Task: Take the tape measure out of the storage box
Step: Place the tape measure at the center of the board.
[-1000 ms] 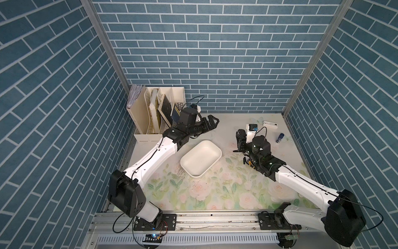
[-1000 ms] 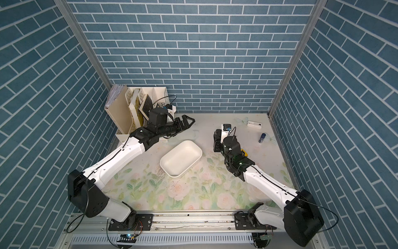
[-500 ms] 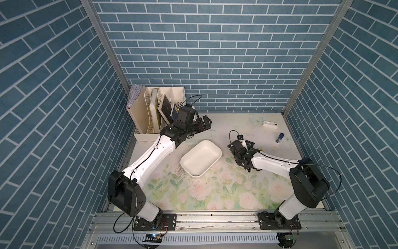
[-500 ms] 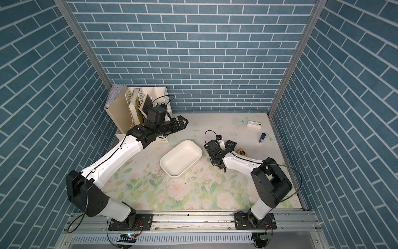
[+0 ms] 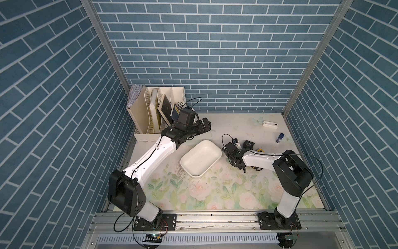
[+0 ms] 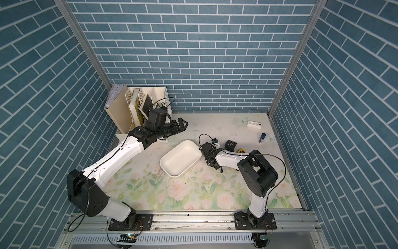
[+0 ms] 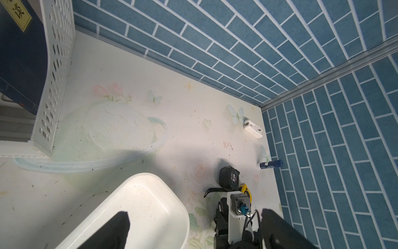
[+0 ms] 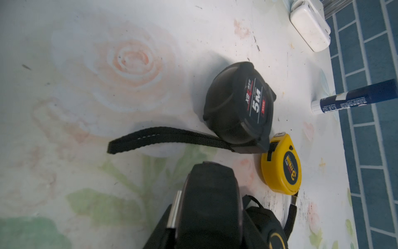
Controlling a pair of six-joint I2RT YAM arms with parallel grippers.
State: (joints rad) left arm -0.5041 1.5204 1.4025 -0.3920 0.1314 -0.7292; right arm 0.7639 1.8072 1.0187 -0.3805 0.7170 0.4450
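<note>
The left arm stretches forward at full reach, wrist straight and left gripper spread wide in mid-air, while the right arm bends sharply at the elbow, wrist curled under its own forearm, the right gripper clamped low on a tape measure.

Cream file holder with books at back; white case, blue glue stick lying nearby.

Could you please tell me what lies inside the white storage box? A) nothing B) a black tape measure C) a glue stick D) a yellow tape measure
A: the storage box has a bare floor in both top views; the black tape measure and the yellow tape measure lie on the table outside it.
</note>
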